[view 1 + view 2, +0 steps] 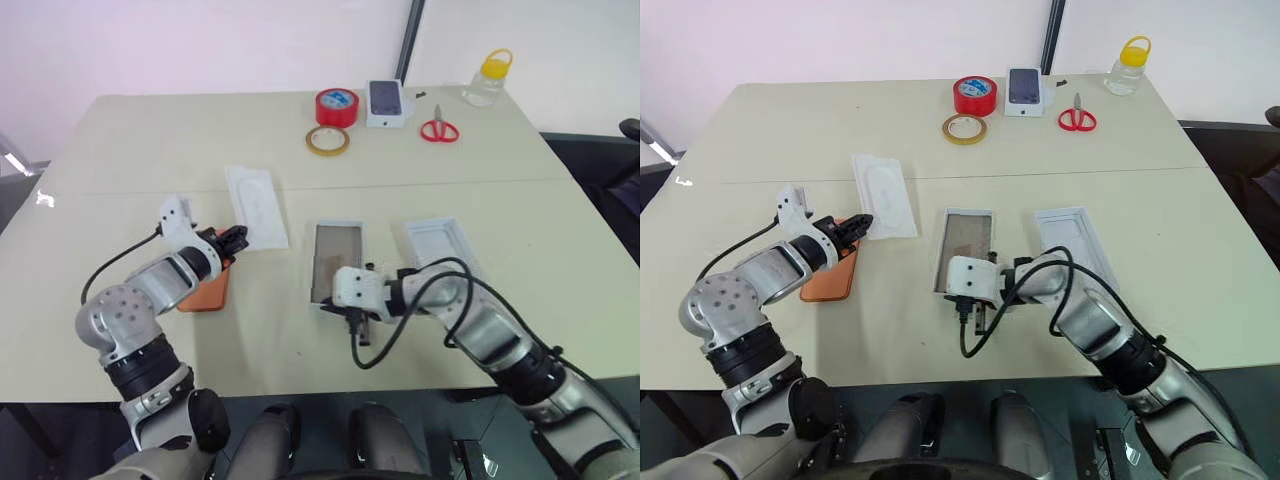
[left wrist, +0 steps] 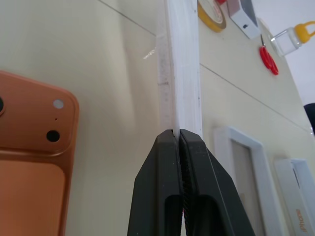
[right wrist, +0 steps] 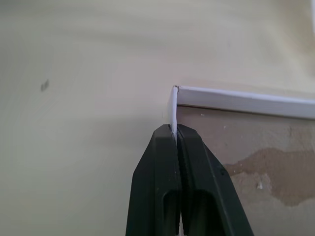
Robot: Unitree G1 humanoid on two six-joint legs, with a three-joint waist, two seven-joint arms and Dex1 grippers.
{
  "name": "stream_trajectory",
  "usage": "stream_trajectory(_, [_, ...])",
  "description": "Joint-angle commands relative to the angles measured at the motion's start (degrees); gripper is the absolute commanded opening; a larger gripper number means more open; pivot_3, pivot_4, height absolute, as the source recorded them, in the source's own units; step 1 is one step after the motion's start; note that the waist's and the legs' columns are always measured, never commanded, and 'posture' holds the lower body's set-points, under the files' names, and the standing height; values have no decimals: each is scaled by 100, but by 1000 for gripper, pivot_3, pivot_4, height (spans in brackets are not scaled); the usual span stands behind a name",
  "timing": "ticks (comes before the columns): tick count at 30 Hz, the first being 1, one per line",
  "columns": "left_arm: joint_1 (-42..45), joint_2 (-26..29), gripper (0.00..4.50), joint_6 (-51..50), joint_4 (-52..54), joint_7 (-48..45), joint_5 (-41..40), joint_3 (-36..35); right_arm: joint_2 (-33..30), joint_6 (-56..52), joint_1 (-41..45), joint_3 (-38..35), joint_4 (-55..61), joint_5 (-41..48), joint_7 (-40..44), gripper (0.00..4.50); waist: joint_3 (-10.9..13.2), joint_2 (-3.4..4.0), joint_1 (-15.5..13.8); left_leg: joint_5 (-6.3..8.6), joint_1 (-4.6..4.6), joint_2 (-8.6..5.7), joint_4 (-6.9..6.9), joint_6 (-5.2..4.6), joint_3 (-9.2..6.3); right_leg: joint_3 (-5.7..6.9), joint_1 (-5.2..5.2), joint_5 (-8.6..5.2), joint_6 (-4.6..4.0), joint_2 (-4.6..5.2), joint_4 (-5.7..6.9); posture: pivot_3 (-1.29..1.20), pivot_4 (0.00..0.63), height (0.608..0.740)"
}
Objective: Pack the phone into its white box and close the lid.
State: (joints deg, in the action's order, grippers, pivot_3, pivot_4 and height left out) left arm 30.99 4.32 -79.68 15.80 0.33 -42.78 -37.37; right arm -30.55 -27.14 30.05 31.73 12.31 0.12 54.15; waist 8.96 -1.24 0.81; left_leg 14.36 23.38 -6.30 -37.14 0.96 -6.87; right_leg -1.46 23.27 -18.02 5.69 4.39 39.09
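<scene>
The phone (image 1: pixel 830 275) lies flat on the pale matte desk (image 1: pixel 760 130), back up: a slim slab of smooth orange with rounded corners, and in the left wrist view small round lenses sit in its corner. It rests on the robot's left side, partly under the left arm. Just beside it, toward the middle of the desk, the left tool holds up the thin white moulded insert (image 1: pixel 883 195), a glossy rectangular sheet with a pressed oval outline. The left tool (image 1: pixel 236 240) has its two black, ribbed fingers pinched together on the near edge of that insert.

Next toward the centre is the white box (image 1: pixel 965 245), a shallow cardboard tray with crisp thin walls and a brownish, blotchy inner floor. The right tool (image 3: pixel 173 132) has its fingers closed tight on the thin wall at the tray's near corner, one finger inside and one outside. To the right of the tray lies the lid (image 1: pixel 1077 240), a deeper white rectangle, open side up, partly covered by the right arm's black cable.

Along the far edge stand a red tape roll (image 1: pixel 975 95), a flat ring of yellowish tape (image 1: pixel 966 128), a smaller white box with a dark phone picture (image 1: pixel 1025 90), red-handled scissors (image 1: pixel 1077 118) and a clear plastic jar with a yellow lid (image 1: pixel 1127 66).
</scene>
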Motion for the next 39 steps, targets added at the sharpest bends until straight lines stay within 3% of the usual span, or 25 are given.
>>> stream_trajectory(1, [156,34,0,-9,89,48,-201,-54,310,324,339,130,-267,-203,-23,51,0,-1,-6,0,1,-1,-1,0,0,0,0,0,0,0,0,0,150,740])
stream_trajectory(8, [283,53,0,-31,32,201,-397,-183,979,778,757,218,-1248,-528,-187,51,-1,-1,8,-2,1,-1,-1,3,-2,1,3,0,0,0,2,0,150,740])
stream_trajectory(11, [325,13,0,-68,40,286,-513,-233,1008,822,747,86,-1189,-398,-66,937,-1,-1,6,-2,1,-2,-1,3,-2,1,3,0,0,0,2,0,150,740])
stream_trajectory(16, [249,-219,0,-334,260,447,-747,-165,714,723,568,-460,-513,-127,-4,3316,-1,-1,-1,-2,2,-3,-2,3,-3,1,3,0,0,1,2,0,150,740])
stream_trajectory(24, [47,-697,0,-1125,832,715,-1103,-317,-213,272,201,-1353,82,223,195,3316,0,-2,13,-1,2,-3,0,3,-3,0,2,0,0,1,1,0,150,740])
stream_trajectory(39, [-545,-955,0,-1282,949,1102,-1399,44,-183,325,343,-1778,-665,221,-150,3316,0,-3,-12,-1,2,-1,2,3,-1,-2,2,0,0,0,1,0,150,740])
